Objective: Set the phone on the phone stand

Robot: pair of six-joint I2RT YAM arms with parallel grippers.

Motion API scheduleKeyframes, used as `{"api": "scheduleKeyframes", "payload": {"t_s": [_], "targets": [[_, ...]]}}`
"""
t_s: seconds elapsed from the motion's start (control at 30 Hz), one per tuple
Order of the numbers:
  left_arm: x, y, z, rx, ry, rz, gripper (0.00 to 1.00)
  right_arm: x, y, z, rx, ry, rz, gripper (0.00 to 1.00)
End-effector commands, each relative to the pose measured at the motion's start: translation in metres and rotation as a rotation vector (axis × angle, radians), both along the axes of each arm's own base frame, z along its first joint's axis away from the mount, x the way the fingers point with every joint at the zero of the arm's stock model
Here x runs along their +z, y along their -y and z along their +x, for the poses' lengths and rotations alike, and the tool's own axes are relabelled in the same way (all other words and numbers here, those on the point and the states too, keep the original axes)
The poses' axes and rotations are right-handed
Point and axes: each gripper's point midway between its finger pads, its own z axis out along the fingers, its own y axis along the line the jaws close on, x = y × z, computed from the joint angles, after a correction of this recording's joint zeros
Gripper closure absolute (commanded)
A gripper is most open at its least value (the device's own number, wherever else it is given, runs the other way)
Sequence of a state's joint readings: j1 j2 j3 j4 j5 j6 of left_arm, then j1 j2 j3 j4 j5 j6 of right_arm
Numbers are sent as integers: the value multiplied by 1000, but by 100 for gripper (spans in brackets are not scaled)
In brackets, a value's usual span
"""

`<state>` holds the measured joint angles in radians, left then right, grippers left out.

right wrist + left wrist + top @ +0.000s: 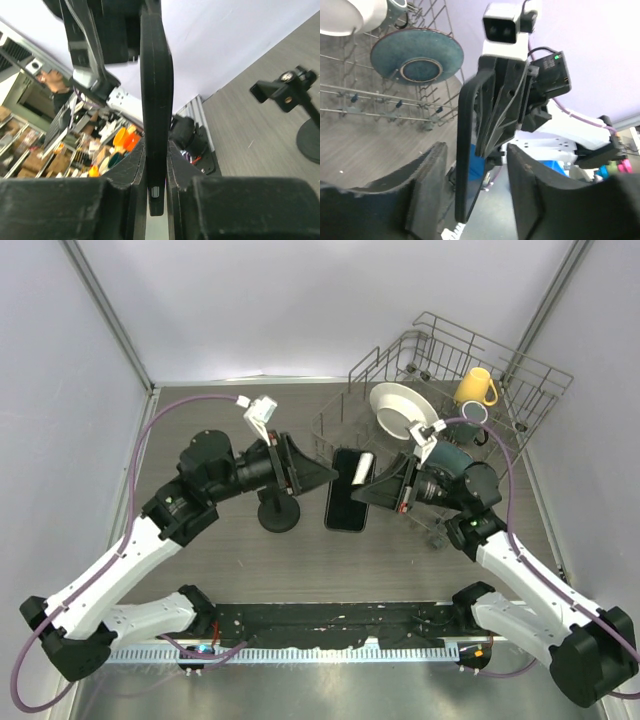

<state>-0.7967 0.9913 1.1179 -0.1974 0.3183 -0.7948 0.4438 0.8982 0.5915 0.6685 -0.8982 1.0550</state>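
Two tools meet over the middle of the grey bench (200, 540), facing each other from left and right. Between them is the phone (348, 490), a flat black slab lying face up. The right tool (368, 490) is clamped on the phone's right long edge and covers part of that side from above. In the right wrist view the phone shows only as a thin edge pinched between the two pads, and its far end runs out of the top of the picture. The left tool (325, 475) stands apart around the phone's other edge, with a gap on each side in its own wrist view, so only the right tool holds the phone. How high the phone sits above the bench cannot be judged from overhead. The phone stand (278, 512) stands just left of the phone and apart from it. Its round base is plain to see, but the left arm overhangs its stem and forked cradle. In the right wrist view the picture's right edge cuts off the base. Bare bench lies open near and left of the stand. At the far right, the wire dish rack (470, 370), with a white plate (398, 408) and a yellow mug (475, 388), sits close behind the right arm.
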Motion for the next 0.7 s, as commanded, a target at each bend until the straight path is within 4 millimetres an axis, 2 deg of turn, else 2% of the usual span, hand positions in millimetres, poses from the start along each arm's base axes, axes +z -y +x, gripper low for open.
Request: {"api": "scheduleKeyframes", "payload": {"t_s": [0.0, 0.07, 0.2, 0.27, 0.37, 0.43, 0.5, 0.53, 0.57, 0.67], "targets": [[23, -5, -17, -151, -7, -2, 38, 19, -8, -25, 96, 167, 0, 99], [26, -3, -23, -201, -11, -4, 34, 16, -14, -32, 112, 158, -17, 99], [30, 2, -37, -307, -16, -22, 38, 14, -22, -35, 104, 180, -45, 99], [24, 3, -42, -344, -39, 1, 44, 13, -24, -34, 92, 185, -50, 99], [9, 2, -54, -422, -44, 35, 44, 10, -27, -35, 102, 183, -64, 99], [0, 0, -54, -422, -54, 63, 44, 9, -30, -37, 118, 181, -72, 99], [-4, 2, -55, -443, -69, 64, 50, 10, -32, -38, 125, 197, -83, 99], [-3, 3, -58, -466, -68, 56, 59, 6, -33, -39, 134, 185, -101, 99], [-3, 4, -59, -478, -67, 54, 62, 6, -34, -39, 134, 200, -108, 99], [-6, 3, -62, -502, -63, 61, 65, 5, -34, -39, 137, 195, -115, 99]]}}
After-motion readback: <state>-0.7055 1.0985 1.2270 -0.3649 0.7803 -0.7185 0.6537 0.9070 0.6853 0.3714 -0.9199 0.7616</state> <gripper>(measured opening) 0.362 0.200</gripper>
